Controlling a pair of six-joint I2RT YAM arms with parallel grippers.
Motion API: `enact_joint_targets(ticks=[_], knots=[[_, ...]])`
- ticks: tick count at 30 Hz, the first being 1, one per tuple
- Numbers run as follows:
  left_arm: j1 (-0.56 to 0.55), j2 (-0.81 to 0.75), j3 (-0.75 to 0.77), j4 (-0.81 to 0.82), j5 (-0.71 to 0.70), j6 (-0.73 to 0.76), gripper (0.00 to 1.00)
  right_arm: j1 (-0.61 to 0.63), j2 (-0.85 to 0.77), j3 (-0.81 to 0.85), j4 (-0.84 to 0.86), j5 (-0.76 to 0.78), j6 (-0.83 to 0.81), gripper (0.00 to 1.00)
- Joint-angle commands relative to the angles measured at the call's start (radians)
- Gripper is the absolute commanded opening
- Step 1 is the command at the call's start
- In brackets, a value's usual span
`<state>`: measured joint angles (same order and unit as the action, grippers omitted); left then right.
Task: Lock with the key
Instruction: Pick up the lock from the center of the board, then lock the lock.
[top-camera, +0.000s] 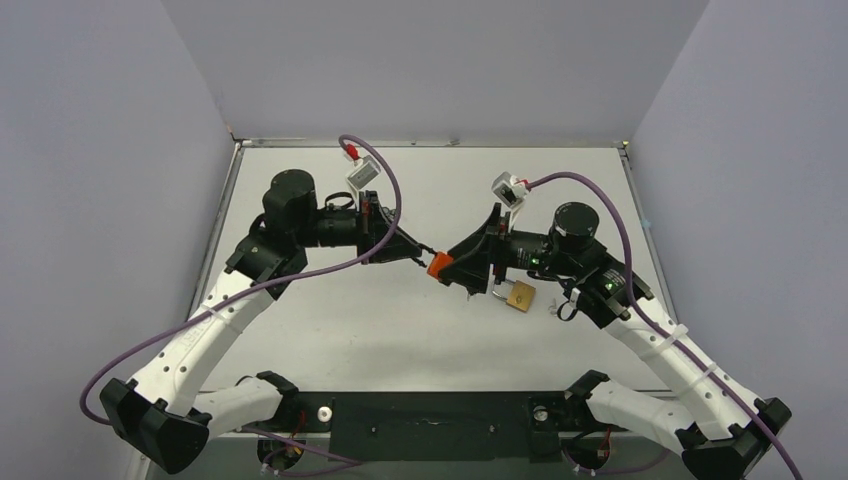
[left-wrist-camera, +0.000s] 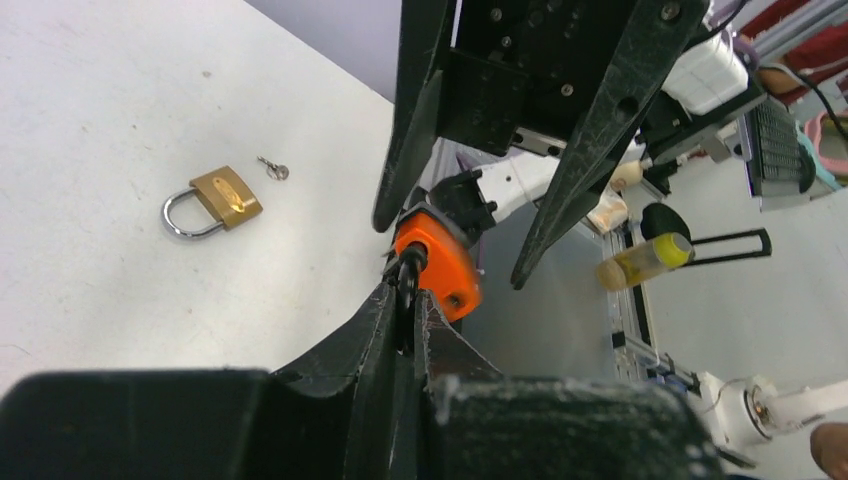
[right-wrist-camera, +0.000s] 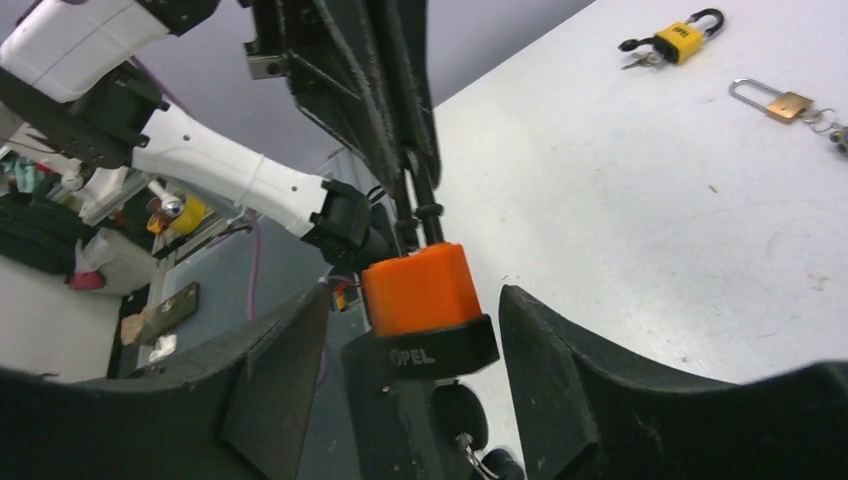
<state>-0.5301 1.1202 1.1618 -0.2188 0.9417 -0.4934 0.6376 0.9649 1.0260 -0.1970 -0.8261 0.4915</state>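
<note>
Nearest, my left pincer (left-wrist-camera: 405, 298) is clenched on the shackle of the orange padlock (left-wrist-camera: 440, 262), midair over the desk (top-camera: 330, 330). Its long axis runs left-right, key (right-wrist-camera: 458, 408) end toward my released right pincer (right-wrist-camera: 412, 300). A brass padlock (top-camera: 519, 295) lies on the white desk, between lavender walls (top-camera: 420, 60).

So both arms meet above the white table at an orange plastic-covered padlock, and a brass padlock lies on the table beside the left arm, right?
Not quite. The brass padlock lies beside the right arm, not the left, as the top external view shows. The rest holds: both arms meet above the white table at the orange plastic-covered padlock.
</note>
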Motion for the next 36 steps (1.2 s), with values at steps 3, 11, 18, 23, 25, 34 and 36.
enact_joint_targets(ticks=[3,11,18,23,25,34,36], knots=[[-0.004,-0.083,0.045,0.156,-0.18,-0.11,0.0,-0.053,-0.024,0.025,0.079,0.141,-0.013,0.7],[-0.013,-0.096,0.124,0.163,-0.271,-0.155,0.0,-0.198,-0.067,-0.076,0.487,0.062,0.233,0.75],[-0.015,-0.048,0.27,0.148,-0.338,-0.263,0.0,-0.138,-0.053,0.004,0.529,0.095,0.174,0.76],[-0.032,-0.025,0.337,0.151,-0.359,-0.312,0.0,-0.063,0.001,0.117,0.481,0.143,0.077,0.76],[-0.034,-0.02,0.365,0.142,-0.361,-0.313,0.0,-0.057,0.018,0.147,0.482,0.141,0.066,0.76],[-0.039,-0.019,0.397,0.16,-0.337,-0.345,0.0,-0.054,0.053,0.228,0.42,0.148,-0.017,0.76],[-0.039,-0.02,0.399,0.169,-0.329,-0.356,0.0,-0.051,0.068,0.24,0.426,0.13,-0.014,0.76]])
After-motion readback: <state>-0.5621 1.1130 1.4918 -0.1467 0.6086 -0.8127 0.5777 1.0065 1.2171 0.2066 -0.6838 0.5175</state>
